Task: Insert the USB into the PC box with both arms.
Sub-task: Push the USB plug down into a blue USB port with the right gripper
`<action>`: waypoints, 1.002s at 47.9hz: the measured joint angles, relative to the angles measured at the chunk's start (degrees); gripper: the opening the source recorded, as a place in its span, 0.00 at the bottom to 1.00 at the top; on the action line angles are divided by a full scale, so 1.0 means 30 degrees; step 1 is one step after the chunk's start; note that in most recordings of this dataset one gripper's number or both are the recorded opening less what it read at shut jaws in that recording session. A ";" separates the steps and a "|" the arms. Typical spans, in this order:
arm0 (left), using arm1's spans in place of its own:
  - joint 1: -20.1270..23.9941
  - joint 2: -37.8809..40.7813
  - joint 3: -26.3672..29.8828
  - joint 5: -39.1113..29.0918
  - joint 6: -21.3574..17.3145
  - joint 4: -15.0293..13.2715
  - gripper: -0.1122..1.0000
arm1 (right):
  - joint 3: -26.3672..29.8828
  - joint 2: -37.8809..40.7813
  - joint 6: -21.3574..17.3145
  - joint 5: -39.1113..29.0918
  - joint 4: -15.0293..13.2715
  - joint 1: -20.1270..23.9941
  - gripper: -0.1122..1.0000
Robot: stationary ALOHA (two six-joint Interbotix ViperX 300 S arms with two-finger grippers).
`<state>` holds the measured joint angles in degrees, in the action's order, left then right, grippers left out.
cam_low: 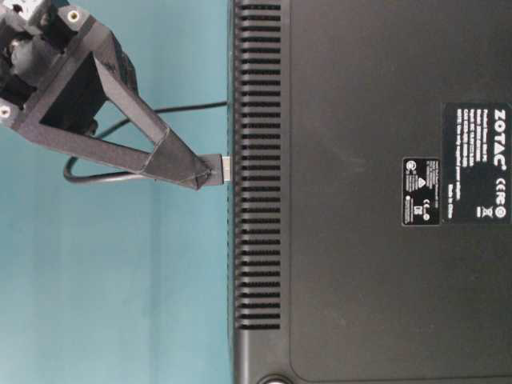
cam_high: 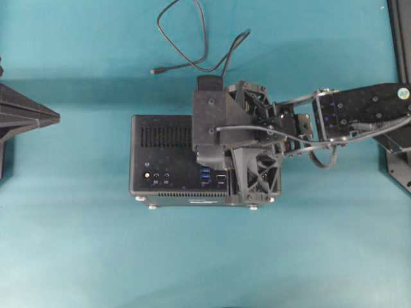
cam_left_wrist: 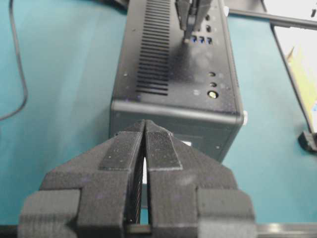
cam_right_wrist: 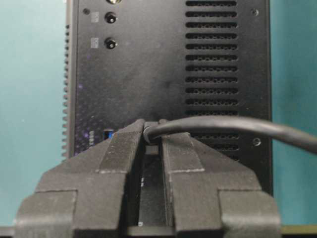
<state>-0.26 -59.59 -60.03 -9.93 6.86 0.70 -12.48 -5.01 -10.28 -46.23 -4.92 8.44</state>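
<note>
The PC box [cam_high: 167, 160] lies in the middle of the table with its port face up. It also shows in the left wrist view [cam_left_wrist: 173, 74] and the table-level view [cam_low: 360, 200]. My right gripper [cam_right_wrist: 151, 131] is shut on the USB [cam_right_wrist: 151, 139] and holds it down on the port face beside a blue port [cam_right_wrist: 108, 134]. In the table-level view the USB's metal tip [cam_low: 226, 168] meets the box's face; its depth is hidden. My left gripper [cam_left_wrist: 145, 124] is shut and empty, just off the box's short end and not touching it.
The black cable [cam_high: 192, 38] loops on the table behind the box and ends in a tiny slim plug [cam_high: 154, 71]. The right arm's wrist [cam_high: 237, 128] covers the box's right part. The left arm [cam_high: 26, 115] sits at the left edge. Silver feet [cam_high: 151, 206] line the box's near side.
</note>
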 measured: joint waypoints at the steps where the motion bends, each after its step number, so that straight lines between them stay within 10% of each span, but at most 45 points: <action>1: 0.0000 0.0000 0.0000 -0.0029 0.0000 0.0000 0.10 | 0.0029 0.0000 0.0000 -0.0029 0.0029 0.0000 0.19; 28: 0.0000 -0.0176 -0.0029 0.0000 0.0029 0.0000 0.10 | 0.0176 0.0029 0.0000 -0.0117 0.0029 0.0059 0.20; 48: 0.0000 -0.0205 -0.0029 -0.0029 0.0029 0.0000 0.10 | 0.0205 0.0029 0.0000 -0.0117 0.0059 0.0146 0.44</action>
<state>-0.26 -60.21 -60.12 -10.02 6.94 0.70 -11.87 -4.92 -10.28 -46.58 -4.75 8.88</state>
